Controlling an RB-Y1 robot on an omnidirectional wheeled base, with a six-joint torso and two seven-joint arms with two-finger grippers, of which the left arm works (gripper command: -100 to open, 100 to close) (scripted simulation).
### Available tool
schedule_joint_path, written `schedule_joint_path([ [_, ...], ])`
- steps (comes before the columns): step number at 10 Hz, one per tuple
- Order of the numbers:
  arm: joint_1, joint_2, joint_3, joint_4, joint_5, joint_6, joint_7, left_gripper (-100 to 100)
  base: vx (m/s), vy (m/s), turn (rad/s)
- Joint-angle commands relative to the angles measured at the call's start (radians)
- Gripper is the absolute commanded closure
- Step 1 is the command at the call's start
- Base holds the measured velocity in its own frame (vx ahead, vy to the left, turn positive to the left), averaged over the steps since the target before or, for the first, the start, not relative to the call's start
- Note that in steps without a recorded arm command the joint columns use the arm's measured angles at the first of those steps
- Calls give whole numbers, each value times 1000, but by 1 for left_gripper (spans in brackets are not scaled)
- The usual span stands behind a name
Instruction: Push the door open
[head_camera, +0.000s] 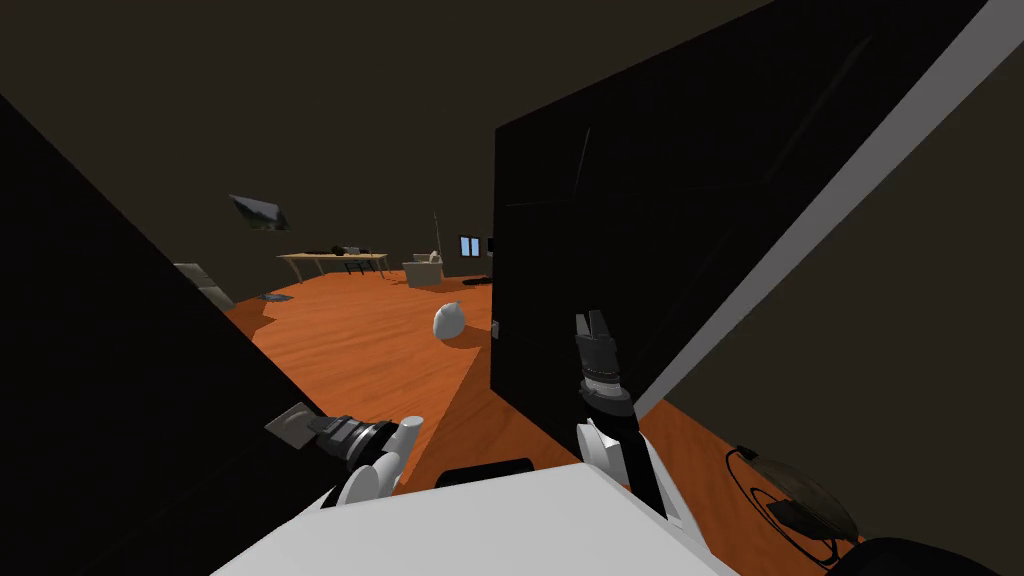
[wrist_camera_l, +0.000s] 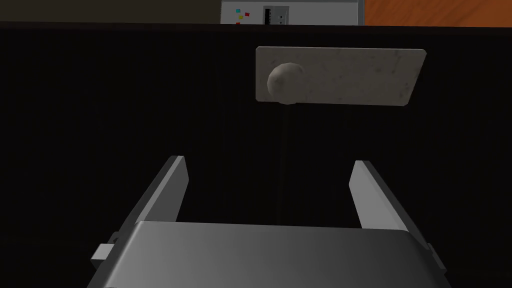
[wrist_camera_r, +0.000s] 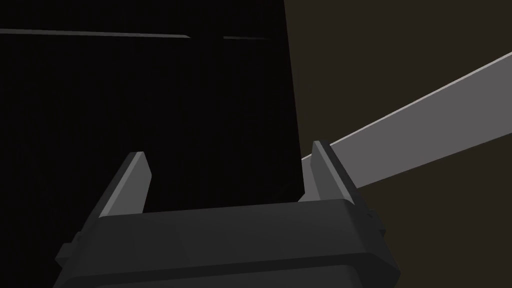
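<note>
So your right gripper is spread wide, low on the black door. The door stands ajar, and the gripper sits near its edge by the grey frame. Your left gripper is wide too, facing a round knob without touching it.

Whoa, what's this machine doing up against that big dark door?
It's a two-armed robot trying to push the dark door open. Its right gripper is raised to the door panel near the grey frame strip, fingers open; whether it touches the door can't be told. The door stands partly open, with an orange floor showing past its edge. The left gripper, also open and holding nothing, faces a dark surface with a grey plate and a round knob.
</note>
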Motion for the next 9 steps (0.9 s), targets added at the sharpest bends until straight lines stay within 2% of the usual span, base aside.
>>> schedule_joint_path([
  [1,0,0,0,0,0,0,0,-100,0,0,0],
  [2,9,30,-1,4,-4,4,14,-100,37,70,25],
  [3,9,30,-1,4,-4,4,14,-100,49,109,13],
  [4,20,49,-3,5,-8,12,28,-100,109,140,23],
  [5,28,56,-5,6,-11,18,38,-100,115,195,36],
  [7,40,55,-6,7,-15,26,53,-100,77,150,15],
  [8,49,46,-8,8,-19,33,64,-100,114,193,41],
  [9,43,51,-7,8,-16,27,58,-100,46,79,3],
])
